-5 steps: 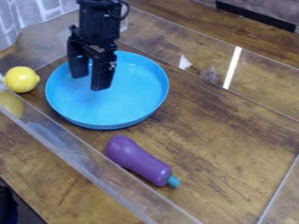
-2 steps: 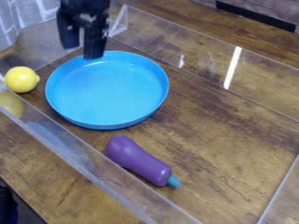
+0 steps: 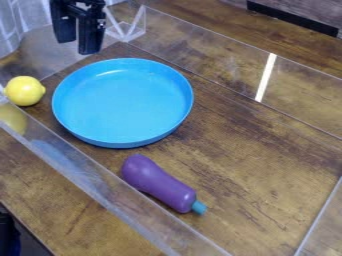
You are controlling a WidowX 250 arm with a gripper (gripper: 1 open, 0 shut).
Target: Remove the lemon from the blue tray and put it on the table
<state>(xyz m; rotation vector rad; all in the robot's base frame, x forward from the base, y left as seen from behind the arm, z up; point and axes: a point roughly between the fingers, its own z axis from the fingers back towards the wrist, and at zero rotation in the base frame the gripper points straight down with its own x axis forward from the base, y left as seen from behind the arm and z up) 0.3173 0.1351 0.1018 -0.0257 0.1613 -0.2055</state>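
**Lemon on the bench, hand open above the far left corner**

Camera view: The lemon (image 3: 24,91) sits on the bench (image 3: 254,150), just outside the left rim of the blue tray (image 3: 123,102). It lies very close to the rim; whether the two touch cannot be told. The tray is round and shallow, and its inside is bare. The bench is dark brown planks edged by upright clear panels that throw bright reflections at the right.

The hand (image 3: 78,36) hangs at the top left of the picture, beyond the tray's far left edge, pointing straight down. Its two dark fingers stand apart with nothing between them, so it is open and holds nothing. The lemon lies nearer the camera than the hand and a little to the left of it, well apart from the fingers.

A purple eggplant (image 3: 162,184) with a teal stem lies on the bench in front of the tray, near its front rim but not touching it, its stem end pointing toward the lower right.
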